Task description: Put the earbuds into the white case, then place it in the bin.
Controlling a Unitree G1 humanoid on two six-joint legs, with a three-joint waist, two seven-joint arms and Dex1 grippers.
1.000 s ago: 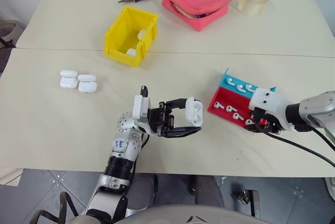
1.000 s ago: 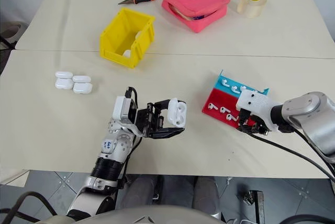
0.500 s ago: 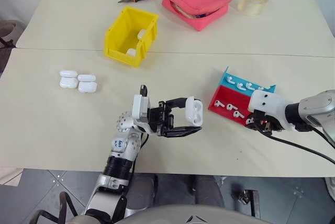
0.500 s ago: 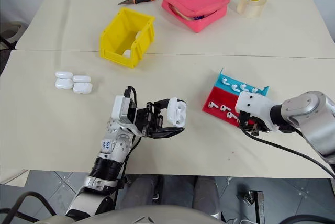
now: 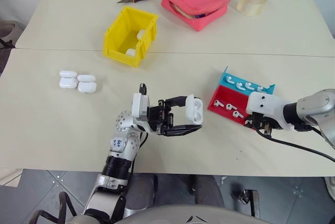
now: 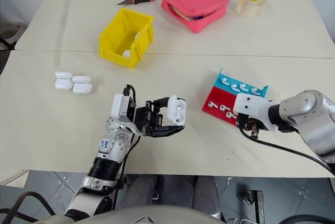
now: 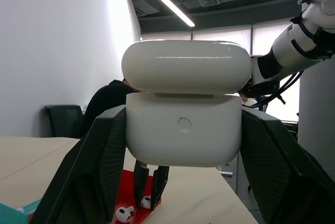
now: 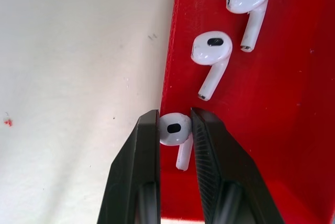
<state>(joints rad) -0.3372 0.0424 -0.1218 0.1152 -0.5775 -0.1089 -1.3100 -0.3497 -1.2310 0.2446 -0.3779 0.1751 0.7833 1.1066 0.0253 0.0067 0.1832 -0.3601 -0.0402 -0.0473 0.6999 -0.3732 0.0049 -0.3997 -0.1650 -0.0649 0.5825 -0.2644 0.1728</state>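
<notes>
Right hand (image 8: 174,130) closed onto glossy white earbud (image 8: 174,128) since earlier.

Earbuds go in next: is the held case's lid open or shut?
Open: the white case in the left gripper shows its lid lifted off the body.

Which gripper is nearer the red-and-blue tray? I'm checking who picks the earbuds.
Right. The right gripper is over the red-and-blue tray, pinching an earbud. The left gripper holds the white case beside it.
</notes>
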